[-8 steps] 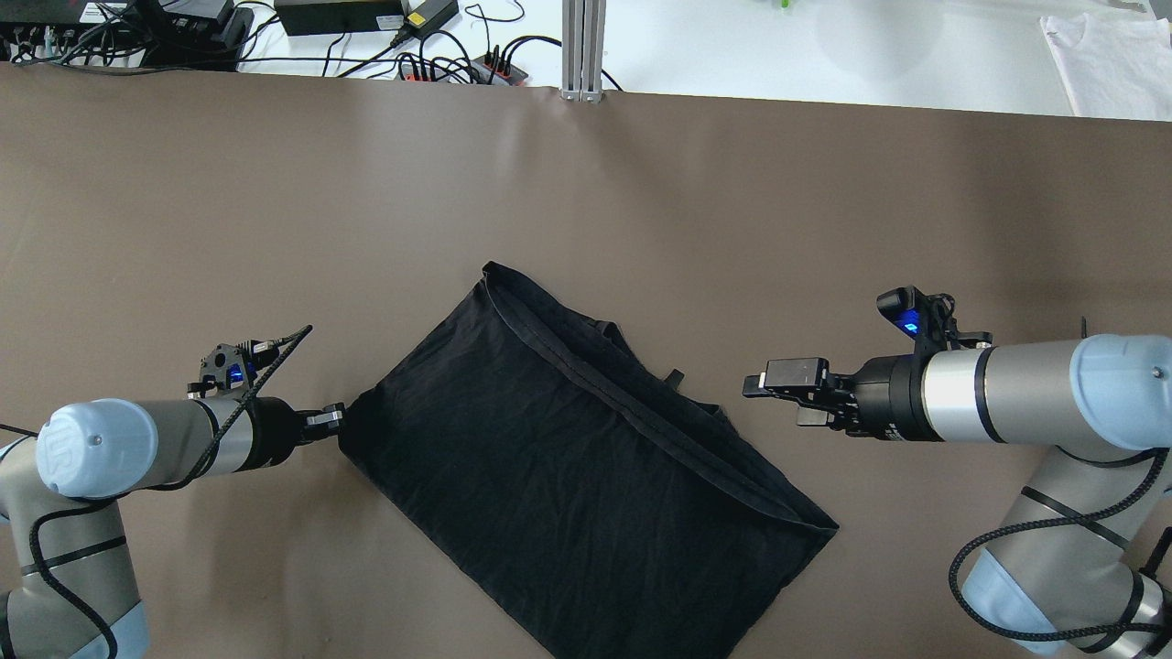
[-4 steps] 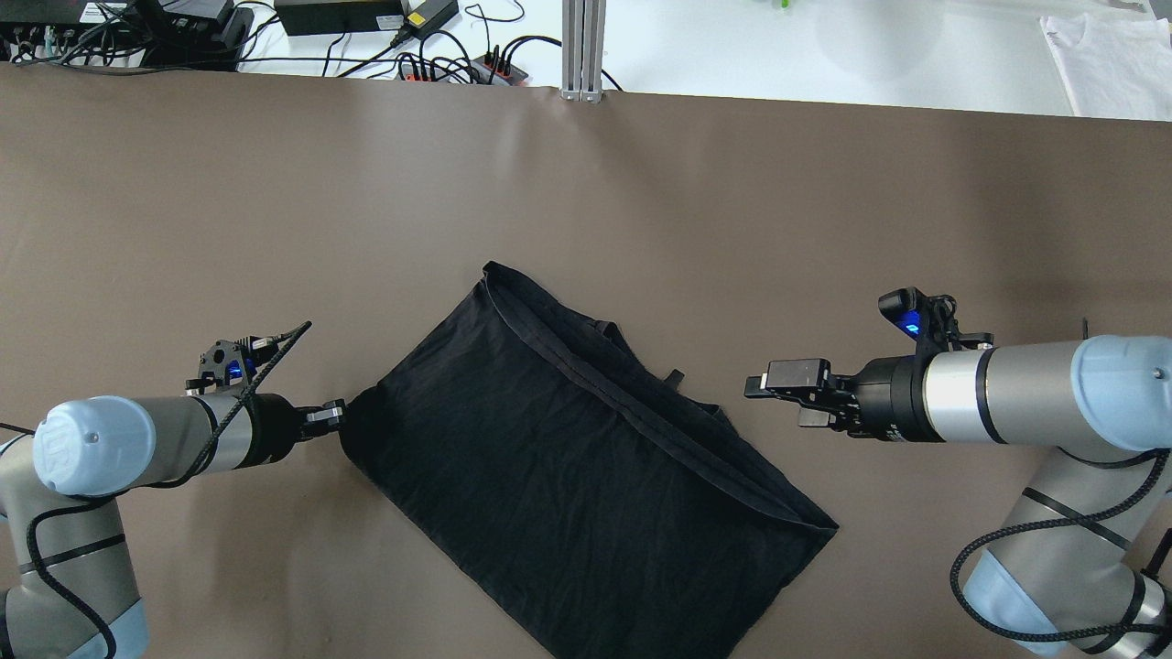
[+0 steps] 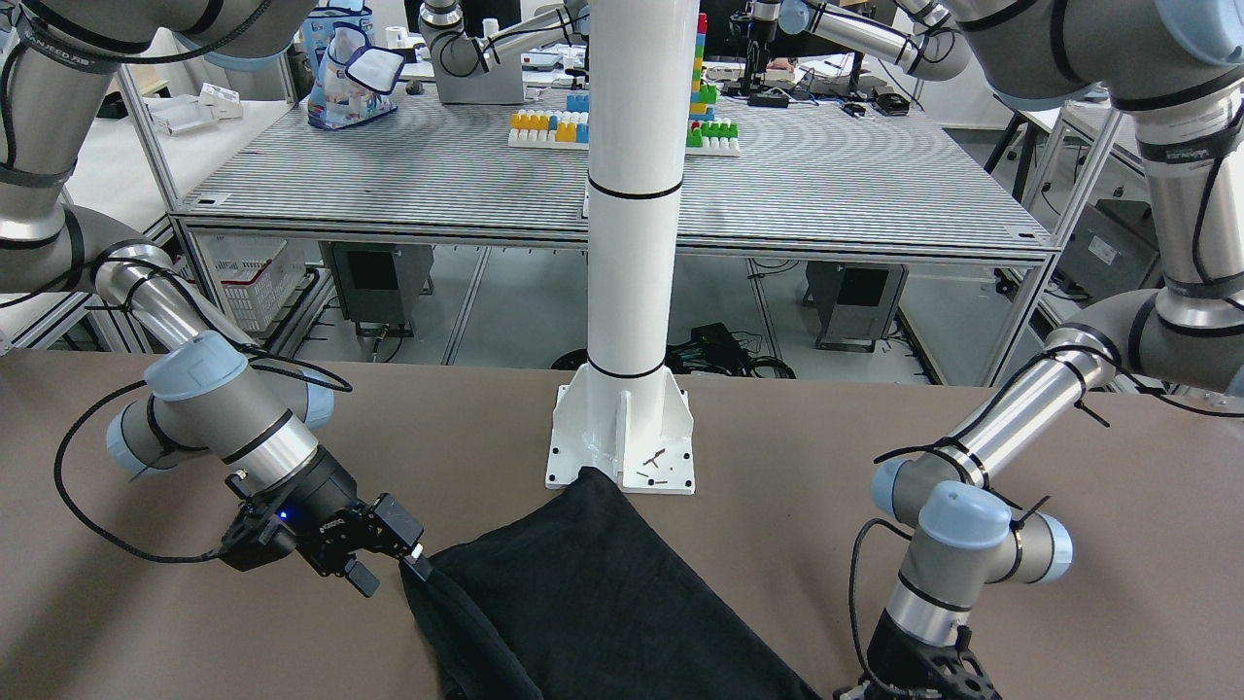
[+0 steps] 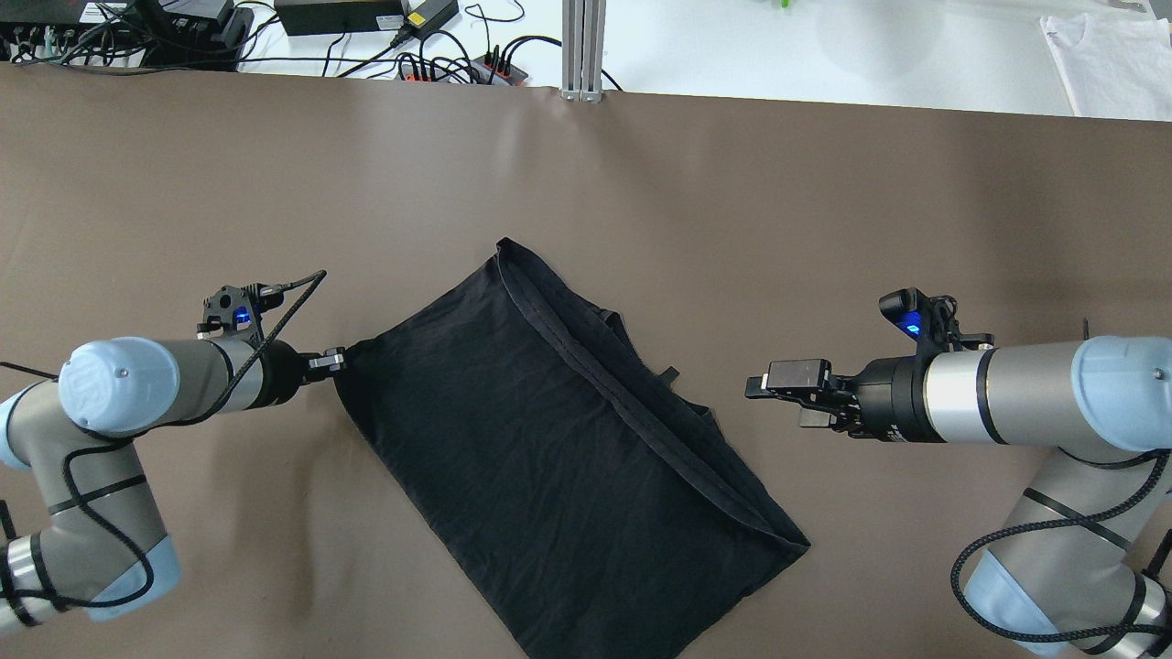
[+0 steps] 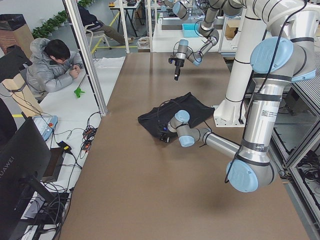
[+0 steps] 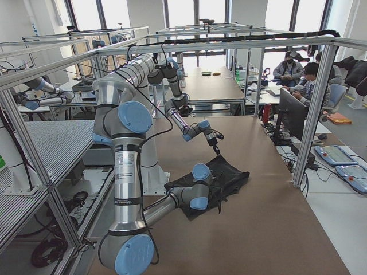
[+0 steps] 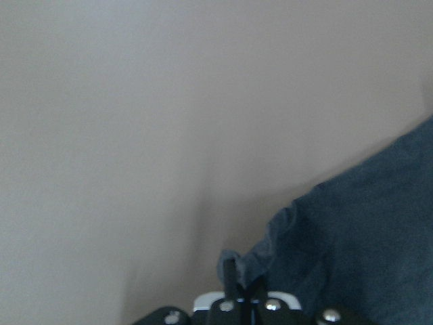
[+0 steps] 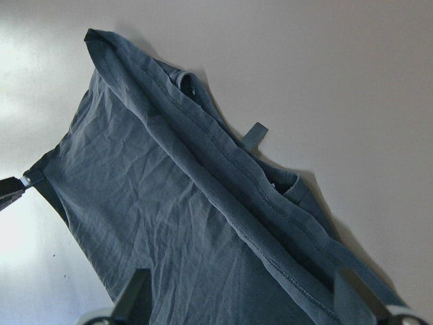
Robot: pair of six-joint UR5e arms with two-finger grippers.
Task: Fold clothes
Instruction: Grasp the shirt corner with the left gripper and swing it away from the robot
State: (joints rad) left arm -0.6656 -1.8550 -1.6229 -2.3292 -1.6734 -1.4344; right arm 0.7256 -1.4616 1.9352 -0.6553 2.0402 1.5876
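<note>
The clothes (image 4: 558, 458) are one black garment lying flat and slantwise on the brown table, with a hemmed band along its far-right side. My left gripper (image 4: 337, 360) is shut on its left corner. The left wrist view shows that gripper (image 7: 242, 288) pinching a bunched bit of the fabric (image 7: 365, 237). My right gripper (image 4: 767, 396) is open above bare table, right of the garment and apart from it. Its fingers (image 8: 133, 299) frame the wrinkled cloth (image 8: 169, 203) in the right wrist view. Seen from the front, the right gripper (image 3: 389, 569) stands beside the garment (image 3: 583, 603).
The white pole's base plate (image 3: 622, 437) stands at the robot's edge of the table, touching the garment's near corner. An aluminium post (image 4: 582, 50), cables (image 4: 439, 64) and a white cloth (image 4: 1112, 64) lie beyond the far edge. People (image 5: 50, 65) sit at desks there.
My left gripper has moved away from the robot, dragging the garment's left corner with it. The whole garment has shifted and turned slightly. The right arm has stayed still.
</note>
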